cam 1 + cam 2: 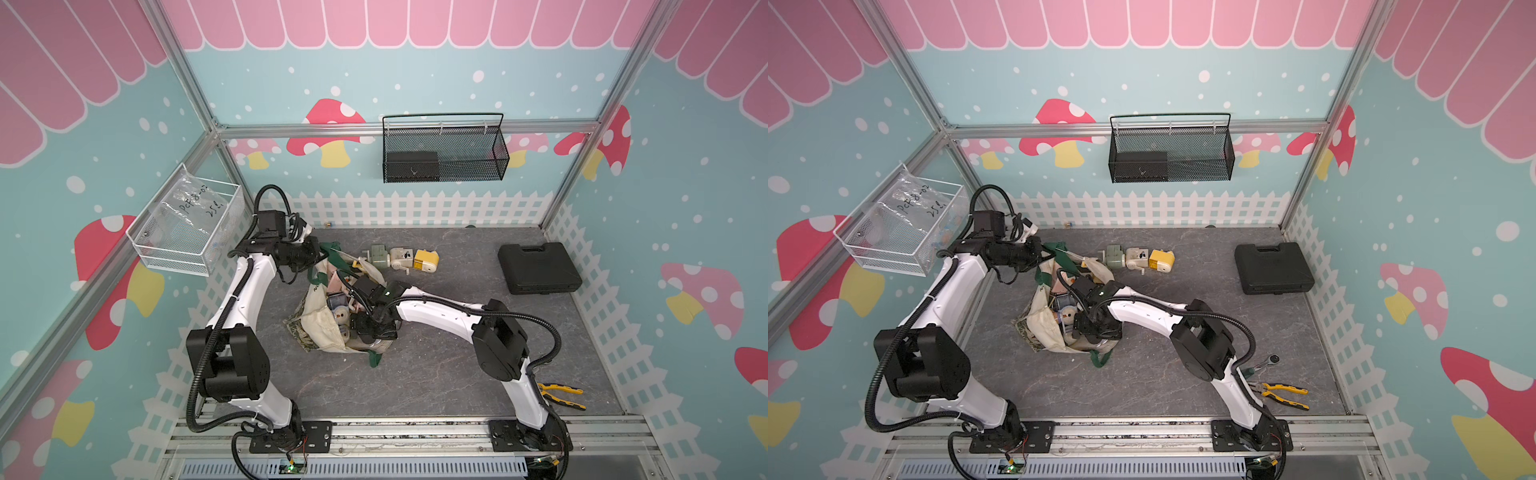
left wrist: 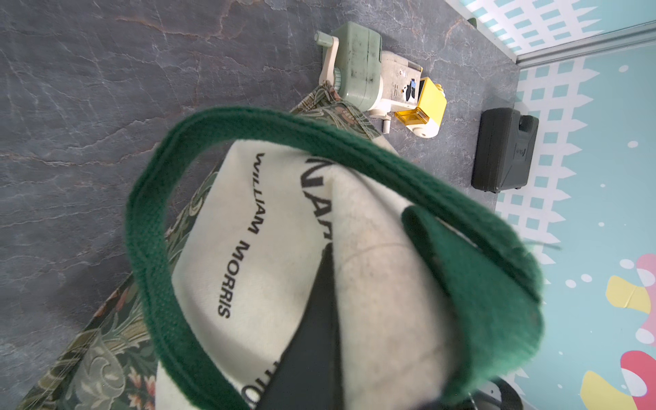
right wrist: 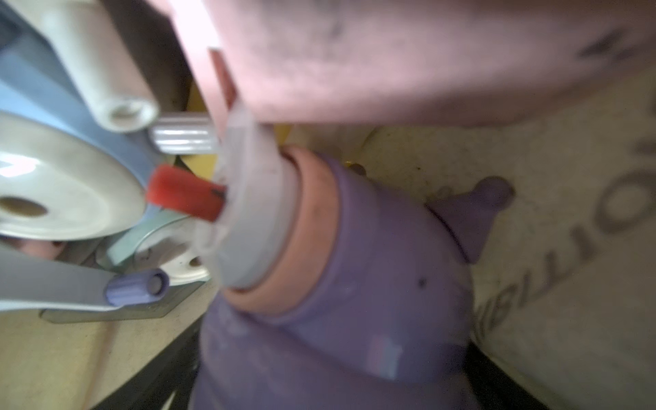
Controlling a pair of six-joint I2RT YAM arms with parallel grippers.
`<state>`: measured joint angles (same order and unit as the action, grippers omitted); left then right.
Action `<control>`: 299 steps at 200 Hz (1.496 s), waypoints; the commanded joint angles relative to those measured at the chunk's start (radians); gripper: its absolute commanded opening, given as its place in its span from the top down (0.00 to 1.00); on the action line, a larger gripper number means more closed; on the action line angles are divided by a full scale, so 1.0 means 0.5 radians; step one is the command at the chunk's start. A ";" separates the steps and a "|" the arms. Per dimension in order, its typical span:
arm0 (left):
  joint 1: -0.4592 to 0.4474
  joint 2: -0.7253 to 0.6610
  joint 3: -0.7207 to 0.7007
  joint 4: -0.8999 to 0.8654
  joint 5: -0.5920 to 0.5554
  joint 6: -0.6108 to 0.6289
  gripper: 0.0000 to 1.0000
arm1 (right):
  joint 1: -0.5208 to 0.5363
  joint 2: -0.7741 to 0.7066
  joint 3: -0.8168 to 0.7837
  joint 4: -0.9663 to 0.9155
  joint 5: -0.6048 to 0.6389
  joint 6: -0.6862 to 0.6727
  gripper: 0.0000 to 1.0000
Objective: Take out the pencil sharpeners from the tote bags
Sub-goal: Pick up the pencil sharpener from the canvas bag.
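While pinching strap handle (image 2: 284, 122) in left jaws | right jaws: spread astride purple sharpener (image 3: 372, 284), grip unclear | risk: slip, shell rounded

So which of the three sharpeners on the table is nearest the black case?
The yellow sharpener, ending the row; the cream sharpener and green sharpener lie farther.

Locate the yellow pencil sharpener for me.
In both top views the yellow sharpener sits on the table beyond the tote bag, right end of a three-sharpener row, beside the cream sharpener, left of the black case.
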<state>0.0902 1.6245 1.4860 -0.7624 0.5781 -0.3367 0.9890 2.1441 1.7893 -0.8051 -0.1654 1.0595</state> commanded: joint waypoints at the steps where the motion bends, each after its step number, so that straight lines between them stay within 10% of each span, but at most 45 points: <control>1: 0.012 -0.058 0.013 0.089 0.020 0.000 1.00 | -0.021 0.057 0.023 -0.025 0.127 -0.089 0.15; 94: 0.012 -0.070 0.011 0.090 0.016 0.003 1.00 | -0.022 -0.198 -0.299 0.374 0.183 -0.378 0.41; 299: 0.014 -0.079 0.011 0.086 0.007 0.011 1.00 | -0.013 -0.827 -0.742 0.973 0.185 -1.061 0.45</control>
<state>0.0971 1.6245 1.4860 -0.7555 0.5491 -0.3367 0.9859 1.8244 1.4357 -0.4454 -0.0746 0.6258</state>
